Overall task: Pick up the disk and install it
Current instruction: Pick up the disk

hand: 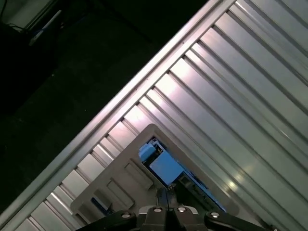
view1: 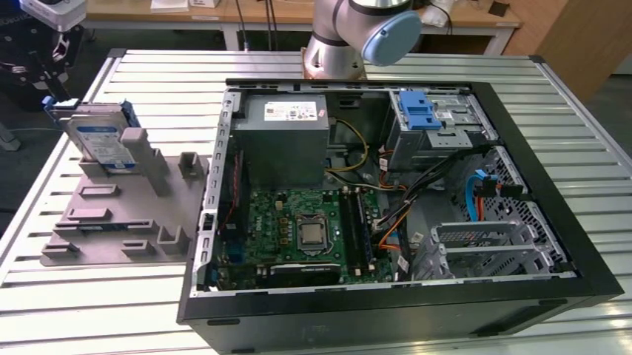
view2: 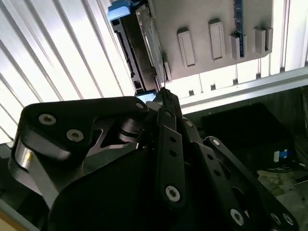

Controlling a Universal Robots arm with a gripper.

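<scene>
The disk (view1: pixel 99 140) stands on edge in a slot of the grey fixture (view1: pixel 118 214) at the exterior view's left, its blue-and-white label facing out and its blue rails showing. My gripper (view1: pixel 55 92) hangs just above it and a little to the left. In both wrist views the fingertips meet, shut on nothing. Below the gripper (view2: pixel 163 91) in the second wrist view lies the disk (view2: pixel 132 53), seen edge-on. In the first wrist view the gripper (hand: pixel 168 192) is over the disk's blue rail (hand: pixel 166 166) and the fixture (hand: pixel 115 187).
An open computer case (view1: pixel 375 314) lies on the slatted metal table (view1: pixel 118 310), right of the fixture. Inside are a power supply (view1: pixel 286 140), a motherboard (view1: pixel 306 229) and a drive cage with a blue latch (view1: pixel 419 111). The arm's base (view1: pixel 345 37) stands behind the case.
</scene>
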